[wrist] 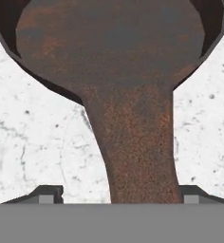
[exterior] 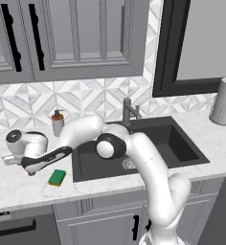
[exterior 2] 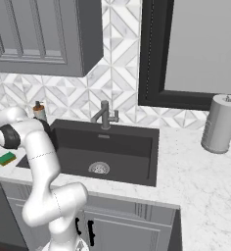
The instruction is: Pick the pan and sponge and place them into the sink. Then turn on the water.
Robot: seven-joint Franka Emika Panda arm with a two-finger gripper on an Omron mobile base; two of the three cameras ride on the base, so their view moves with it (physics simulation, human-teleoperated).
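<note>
Left of the sink [exterior: 182, 143], my gripper [wrist: 116, 195] sat spread either side of the pan [wrist: 114, 52] handle, not pinching. I reckoned staying centred on it, then squeezing firmly, was the way.

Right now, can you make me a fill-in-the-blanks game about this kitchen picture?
1. The sponge has a ____ top and lies on the counter, left of the sink.
2. In the hand view, the pan's ____ runs down between the two tips of the end effector.
3. The sink has a round metal ____ at its bottom.
4. The soap bottle stands ____ the sponge, by the wall.

Missing words: green; handle; drain; behind
</note>
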